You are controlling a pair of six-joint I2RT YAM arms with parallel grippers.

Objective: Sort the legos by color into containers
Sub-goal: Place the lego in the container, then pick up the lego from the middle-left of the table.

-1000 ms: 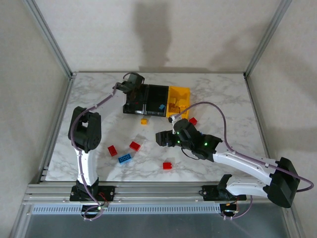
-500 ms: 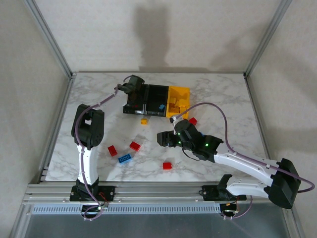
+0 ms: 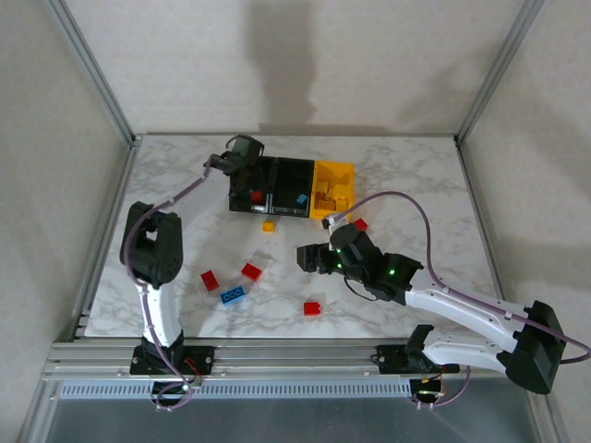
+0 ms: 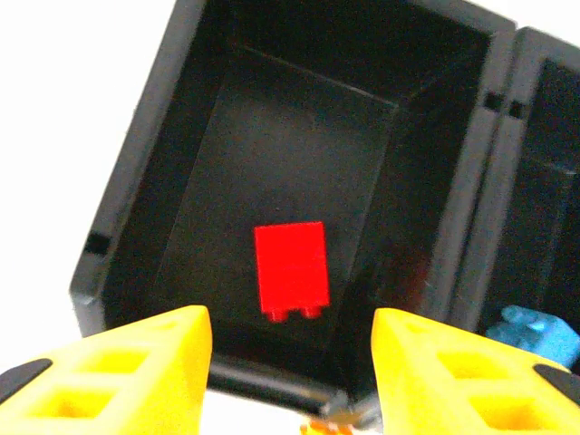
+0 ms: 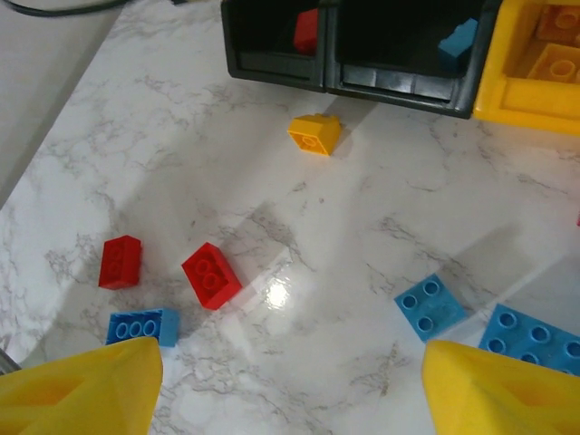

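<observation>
While the left claw point(image 4: 290, 361) hangs spread above a red lego point(image 4: 290, 269) inside the left black container point(image 4: 127, 190), the right claw point(image 5: 290, 385) hovers spread over loose legos point(image 5: 211, 275).

Blue brick point(image 5: 530, 337) cut by frame edge; yellow bin point(image 5: 526, 113) too.
</observation>
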